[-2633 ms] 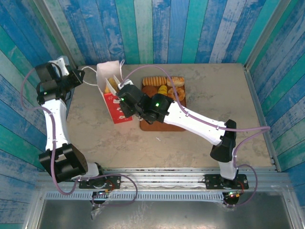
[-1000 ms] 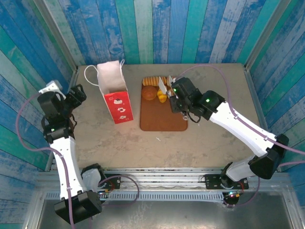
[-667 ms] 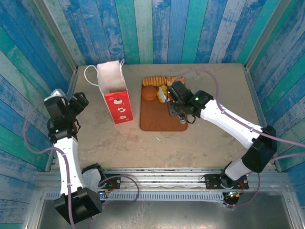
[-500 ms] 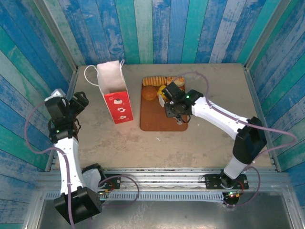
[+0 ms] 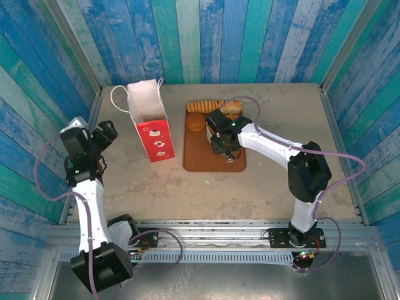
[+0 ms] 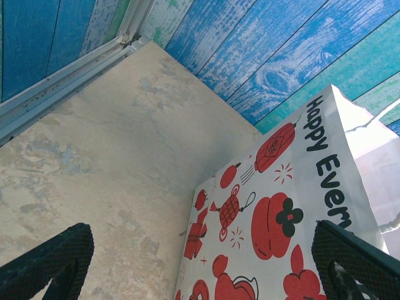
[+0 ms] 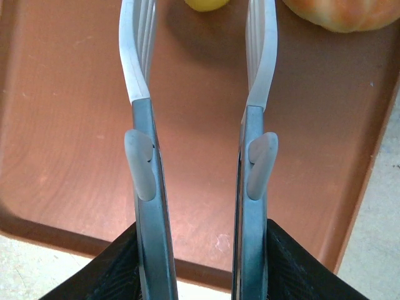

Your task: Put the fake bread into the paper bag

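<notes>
1. Golden, shiny fake bread (image 5: 203, 106) sits on the smooth brown tray (image 5: 209, 159).
2. The paper bag (image 5: 150, 122) (red and white) stands upright on the bench (image 5: 281, 112) beside it.
3. The right gripper (image 7: 199, 37) holds tongs, ribbed tips apart, empty; the left gripper (image 5: 107, 130) has jaws wide apart.

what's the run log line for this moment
right pincer: tongs open over tray | left pincer: open, beside paper bag | fake bread: tray's far end

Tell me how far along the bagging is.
Done: unclear; the paper bag stands upright, inside hidden, though the near half of the tray is bare. In hand: tongs in the right gripper, held open and empty over the tray, the left gripper open beside the bag. Left: a braided loaf, a round bun and another pastry at the tray's far end.
</notes>
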Controlling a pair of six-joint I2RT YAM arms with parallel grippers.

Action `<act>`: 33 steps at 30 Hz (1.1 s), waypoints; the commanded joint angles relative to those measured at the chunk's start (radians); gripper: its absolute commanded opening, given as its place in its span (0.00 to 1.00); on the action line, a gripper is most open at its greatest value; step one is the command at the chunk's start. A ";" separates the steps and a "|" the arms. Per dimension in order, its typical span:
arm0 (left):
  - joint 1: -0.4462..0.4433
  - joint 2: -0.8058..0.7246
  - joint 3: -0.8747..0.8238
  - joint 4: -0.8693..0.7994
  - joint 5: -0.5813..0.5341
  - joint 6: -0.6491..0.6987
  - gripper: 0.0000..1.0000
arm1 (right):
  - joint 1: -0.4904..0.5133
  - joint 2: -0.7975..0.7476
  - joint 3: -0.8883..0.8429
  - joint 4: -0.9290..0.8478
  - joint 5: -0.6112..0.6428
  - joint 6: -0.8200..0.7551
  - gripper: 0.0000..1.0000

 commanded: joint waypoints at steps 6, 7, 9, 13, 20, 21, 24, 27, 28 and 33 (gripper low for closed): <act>0.004 0.009 0.031 0.012 0.021 0.006 0.94 | -0.009 0.076 0.097 -0.020 0.059 -0.005 0.48; 0.003 0.011 0.033 0.010 0.021 0.008 0.94 | -0.008 0.083 0.108 -0.026 0.068 -0.007 0.48; 0.004 0.011 0.036 0.008 0.021 0.009 0.94 | -0.008 0.095 0.129 -0.040 0.091 -0.007 0.48; 0.005 0.014 0.037 0.010 0.021 0.010 0.94 | -0.009 0.115 0.155 -0.049 0.106 -0.011 0.48; 0.004 0.016 0.040 0.010 0.021 0.016 0.94 | -0.008 0.143 0.175 -0.057 0.094 -0.014 0.44; 0.004 0.018 0.042 0.010 0.021 0.017 0.94 | -0.008 0.142 0.174 -0.056 0.091 -0.014 0.43; 0.004 0.018 0.042 0.010 0.021 0.017 0.94 | -0.008 0.132 0.166 -0.056 0.091 -0.014 0.38; 0.004 0.018 0.043 0.008 0.021 0.018 0.94 | -0.009 0.116 0.157 -0.057 0.092 -0.013 0.30; 0.004 0.018 0.044 0.008 0.021 0.019 0.94 | -0.008 0.108 0.153 -0.058 0.093 -0.011 0.27; 0.004 0.019 0.052 0.005 0.024 0.020 0.94 | -0.003 0.059 0.140 -0.056 0.092 -0.020 0.16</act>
